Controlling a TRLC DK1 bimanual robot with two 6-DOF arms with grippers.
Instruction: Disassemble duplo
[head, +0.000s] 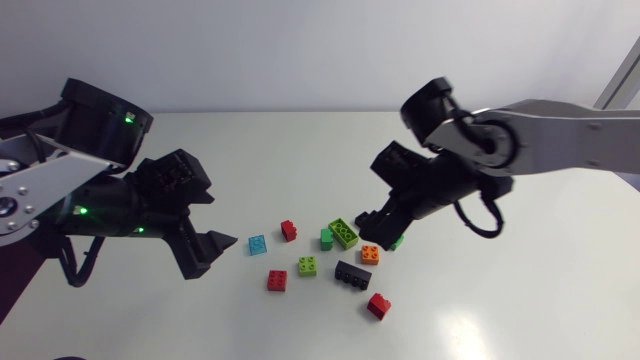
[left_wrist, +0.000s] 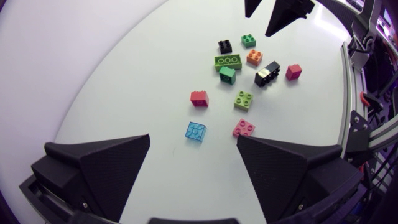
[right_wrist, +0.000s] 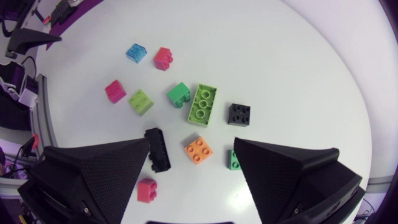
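Note:
Several loose duplo bricks lie apart on the white table (head: 520, 300). Among them are a long lime brick (head: 343, 233), a long black brick (head: 352, 274), an orange one (head: 370, 254), a blue one (head: 257, 244) and a red one (head: 379, 305). My left gripper (head: 212, 255) hangs open to the left of the blue brick (left_wrist: 196, 132), with nothing between its fingers. My right gripper (head: 385, 222) is open above the right side of the cluster, over the orange brick (right_wrist: 198, 149) and holding nothing. It partly hides a small green brick (right_wrist: 233, 160) and a small black one (right_wrist: 239, 114).
A small lime brick (head: 308, 266) and two more red bricks (head: 277, 280) (head: 288, 230) lie in the same cluster, beside a green one (head: 326, 238). My right gripper's fingers (left_wrist: 280, 12) show beyond the bricks in the left wrist view.

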